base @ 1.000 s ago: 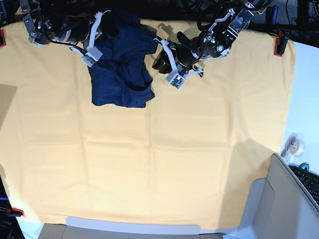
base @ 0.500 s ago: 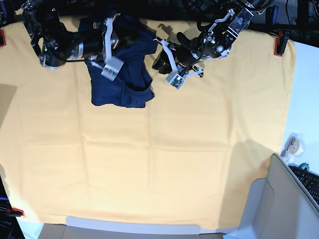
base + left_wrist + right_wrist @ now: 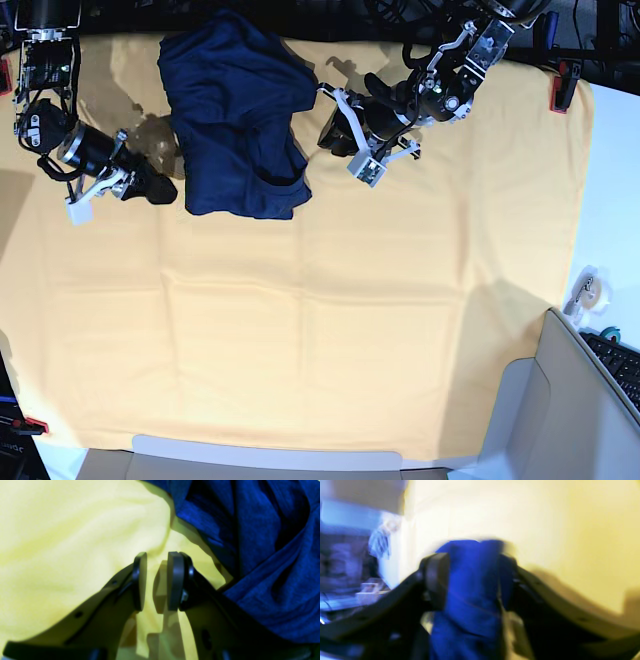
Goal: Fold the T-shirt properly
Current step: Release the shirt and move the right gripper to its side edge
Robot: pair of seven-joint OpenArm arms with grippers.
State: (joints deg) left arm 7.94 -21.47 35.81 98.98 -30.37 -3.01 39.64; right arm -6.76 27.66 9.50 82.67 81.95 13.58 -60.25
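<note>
T-shirt point(image 3: 240, 125) lies bunched at the counter's point(image 3: 330, 330) far edge; wide bare yellow cloth in front and to both sides. Left claw point(image 3: 156, 580) low over cloth just beside the shirt's edge, jaws narrowly apart, holding nothing. Right claw point(image 3: 470, 580), reached in low from the side, opens near blue fabric; view blurred.
</note>
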